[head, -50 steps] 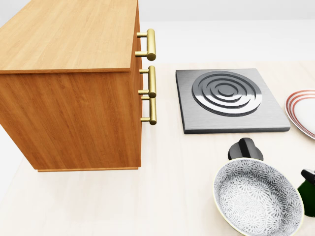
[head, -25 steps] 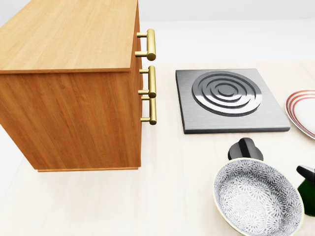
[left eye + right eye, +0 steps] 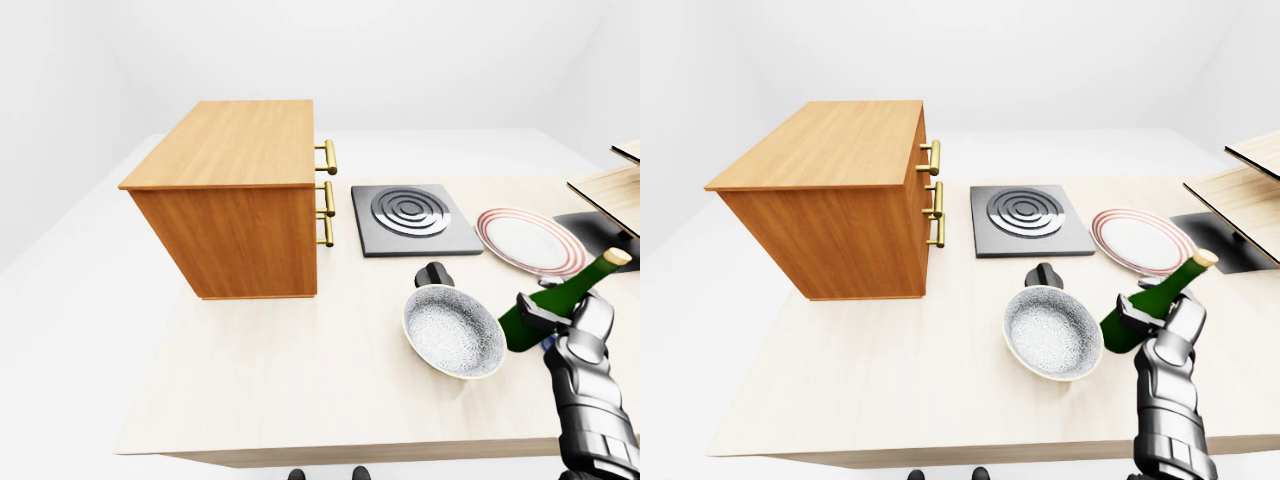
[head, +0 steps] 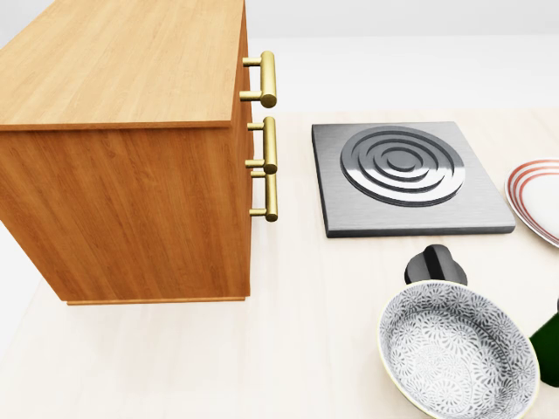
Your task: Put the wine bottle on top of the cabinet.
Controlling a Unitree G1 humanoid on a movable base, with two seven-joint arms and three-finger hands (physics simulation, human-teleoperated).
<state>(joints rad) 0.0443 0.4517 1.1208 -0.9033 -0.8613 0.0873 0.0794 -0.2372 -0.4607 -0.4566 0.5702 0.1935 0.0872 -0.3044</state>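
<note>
Wine bottle, dark green with a tan cork, shows at the lower right of the left-eye view, tilted with its neck pointing to the upper right. The right robot hand has its fingers closed round the bottle's body, and its metal forearm rises from the bottom right corner. Just left of the bottle lies a patterned grey bowl with a black knob above it. A square grey hob with ring marks sits at the centre, and a red-rimmed plate lies to its right. The wooden cabinet stands at the upper left on the pale counter, its brass handles facing right; its top is well apart from the bottle.

In the head view, the cabinet fills the left half, the hob is at the centre right, and the bowl sits at the lower right. Only a sliver of the green bottle shows at the right edge, beside the bowl.

The right-eye view gives nearly the same scene, with wooden shelves at the right edge. The left robot hand appears in no view.
</note>
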